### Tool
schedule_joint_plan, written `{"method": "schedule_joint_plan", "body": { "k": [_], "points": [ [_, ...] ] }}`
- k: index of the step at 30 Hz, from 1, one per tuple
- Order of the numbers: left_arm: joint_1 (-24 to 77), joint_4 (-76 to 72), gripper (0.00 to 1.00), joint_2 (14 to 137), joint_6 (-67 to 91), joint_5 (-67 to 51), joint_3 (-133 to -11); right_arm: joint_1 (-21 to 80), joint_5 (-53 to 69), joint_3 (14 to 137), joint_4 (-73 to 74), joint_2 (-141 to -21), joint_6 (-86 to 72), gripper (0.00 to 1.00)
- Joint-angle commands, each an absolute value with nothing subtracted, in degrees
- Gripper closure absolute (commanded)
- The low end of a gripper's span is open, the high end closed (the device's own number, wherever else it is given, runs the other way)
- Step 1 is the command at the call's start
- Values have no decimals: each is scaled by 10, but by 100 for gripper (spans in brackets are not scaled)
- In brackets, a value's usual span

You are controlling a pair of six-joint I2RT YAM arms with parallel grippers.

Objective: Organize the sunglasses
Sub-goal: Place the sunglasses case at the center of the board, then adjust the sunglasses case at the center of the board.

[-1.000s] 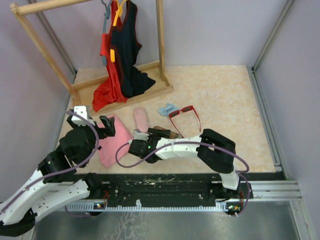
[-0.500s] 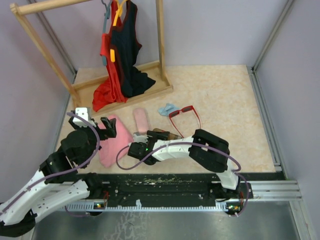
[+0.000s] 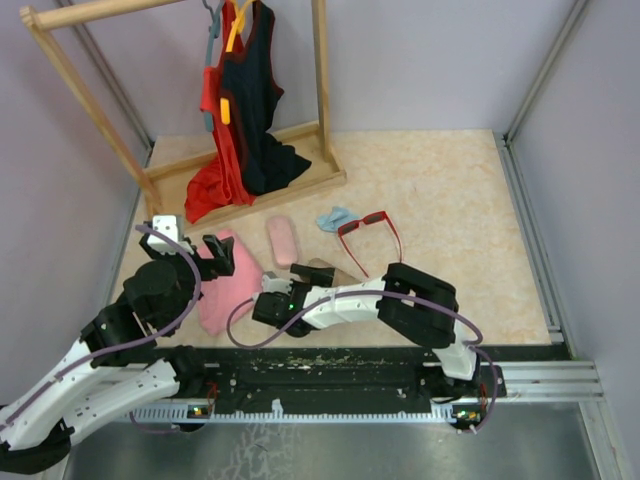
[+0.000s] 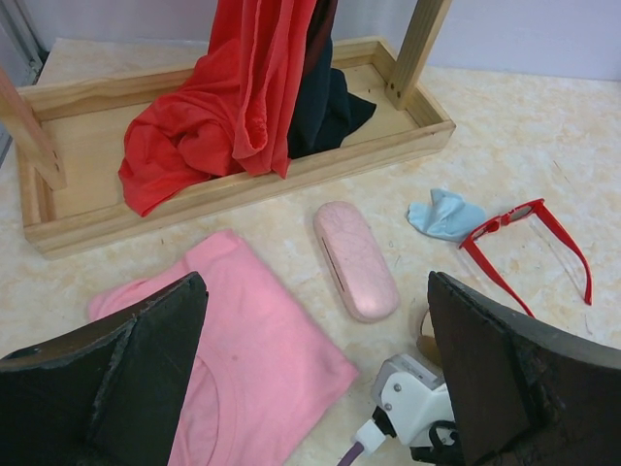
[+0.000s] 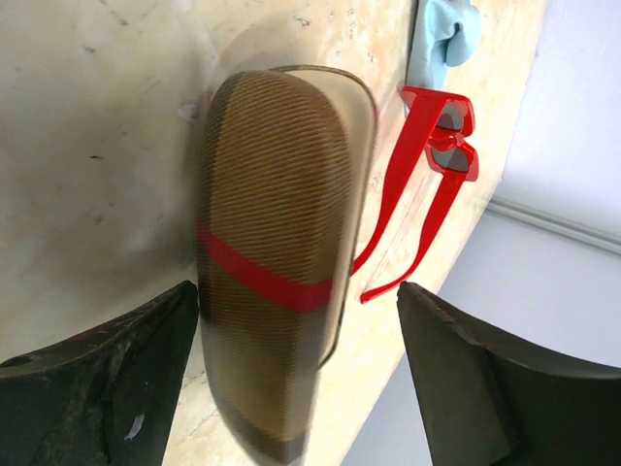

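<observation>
Lilac walls close in a speckled beige surface (image 3: 450, 200), with a wooden clothes rack (image 3: 322, 90) in the upper left of the overhead view and a folded pink garment (image 3: 225, 290) at lower left. Over that garment the left tool (image 3: 218, 248) hangs with its jaws wide apart and nothing between them. At lower centre the right tool (image 5: 291, 301) has its jaws apart on either side of the brown red-striped case (image 5: 277, 243), which is blurred and looks partly open. The pink case (image 3: 282, 240) lies closed at centre, so what either case holds cannot be told. Only the red sunglasses (image 3: 370, 235) show; they lie open on the bare surface right of centre, just beside the striped case, with a light blue cloth (image 3: 333, 217) at their upper left. The striped case is still being worked on, so the step in hand is probably opening it: the next move likely calls for closing the right tool's jaws on it.
</observation>
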State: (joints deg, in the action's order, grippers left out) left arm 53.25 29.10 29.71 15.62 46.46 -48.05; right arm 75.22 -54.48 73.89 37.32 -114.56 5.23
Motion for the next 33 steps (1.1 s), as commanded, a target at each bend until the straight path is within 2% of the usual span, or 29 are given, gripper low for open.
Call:
{"method": "schedule_joint_plan", "body": {
  "k": [1,6,14,18,25,28,33],
  "points": [
    [534,276,0,296,159,459,-478,770,-530,744,365,-1112,31,16],
    [534,279,0,298,168,454,-478,782,-470,728,334,-1059,28,14],
    [534,281,0,291,205,436,-471,782,-329,635,201,-878,10,14],
    [534,273,0,312,220,404,-465,746,-280,587,153,-783,-64,14],
    [534,188,4,400,240,305,-416,632,-273,494,197,-638,-306,32],
    [533,147,6,460,246,268,-394,620,-321,466,262,-620,-395,35],
    [528,116,12,547,248,238,-395,594,-277,404,258,-619,-476,42]
  ]
}}
